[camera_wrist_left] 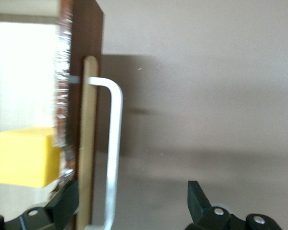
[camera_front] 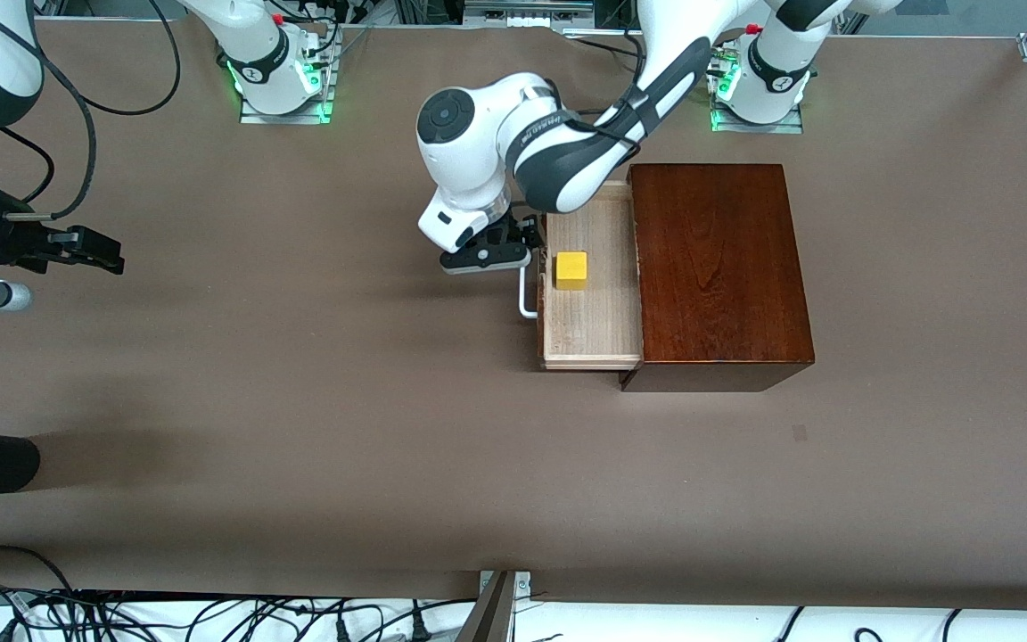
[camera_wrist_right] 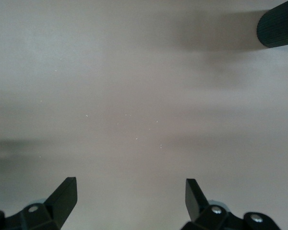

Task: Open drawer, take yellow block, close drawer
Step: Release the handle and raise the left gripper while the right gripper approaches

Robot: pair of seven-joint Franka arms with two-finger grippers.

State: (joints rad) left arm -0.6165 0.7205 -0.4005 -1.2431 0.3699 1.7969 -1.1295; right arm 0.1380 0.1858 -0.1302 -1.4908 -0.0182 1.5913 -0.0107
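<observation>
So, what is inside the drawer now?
Only the yellow block lies in the open drawer. The part inside the wooden box and the corner under the left arm are hidden.

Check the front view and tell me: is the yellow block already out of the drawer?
No. The yellow block sits on the pale floor of the open drawer, just inside its front.

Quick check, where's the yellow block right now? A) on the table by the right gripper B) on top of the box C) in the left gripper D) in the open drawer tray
D: the yellow block sits on the pale floor of the pulled-out drawer, close to its handle; the left gripper is open at the handle and holds nothing, and the right gripper is open over bare table.
</observation>
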